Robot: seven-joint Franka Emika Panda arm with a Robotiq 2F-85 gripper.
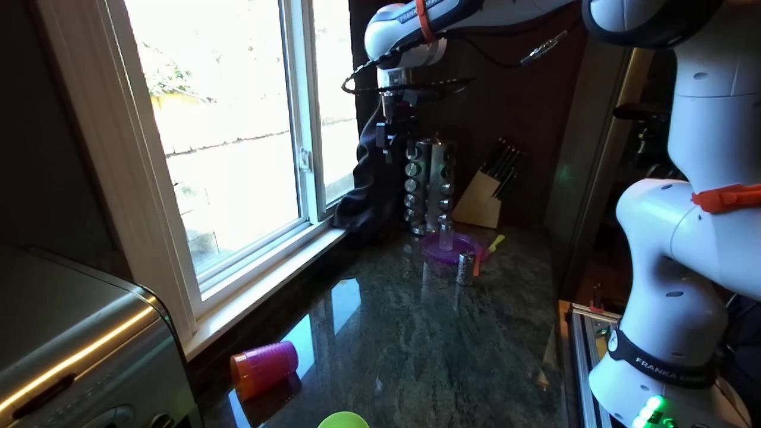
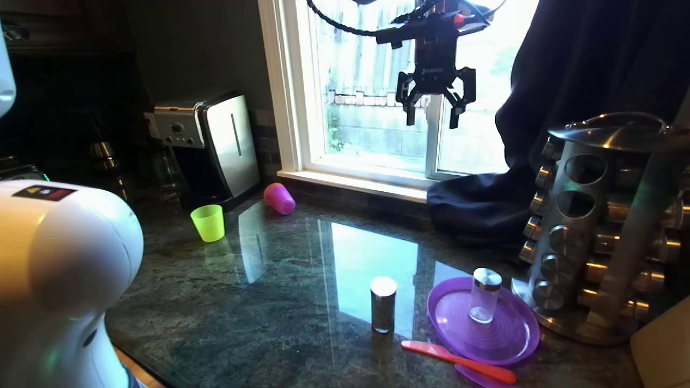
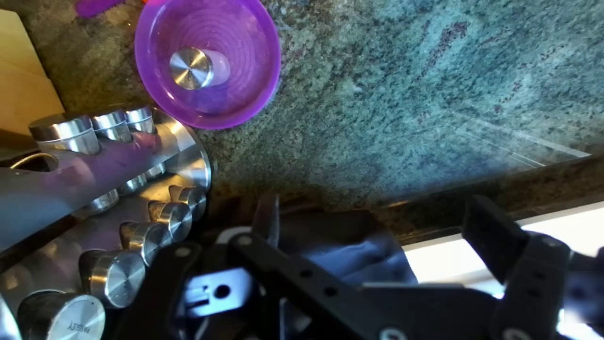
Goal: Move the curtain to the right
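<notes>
The dark navy-black curtain (image 1: 370, 199) hangs in folds at the far end of the window, beside the spice rack. In an exterior view the curtain (image 2: 571, 75) spreads at its bottom over the sill and counter. In the wrist view a blue-lit fold of the curtain (image 3: 363, 257) lies below and between the fingers. My gripper (image 2: 432, 119) is open, pointing down, with nothing between its fingertips. It hangs in front of the window, apart from the curtain in that view. The gripper (image 1: 386, 145) overlaps the curtain in an exterior view. The open gripper (image 3: 377, 219) shows wide-set fingers in the wrist view.
A metal spice rack (image 2: 571, 161) stands close to the curtain, with a knife block (image 1: 478, 199) behind. A purple plate (image 2: 442, 318) holds a glass jar (image 2: 483, 302). A shaker (image 2: 383, 307) and red knife (image 2: 458, 360) lie near. The white window frame (image 2: 356, 184) borders the counter.
</notes>
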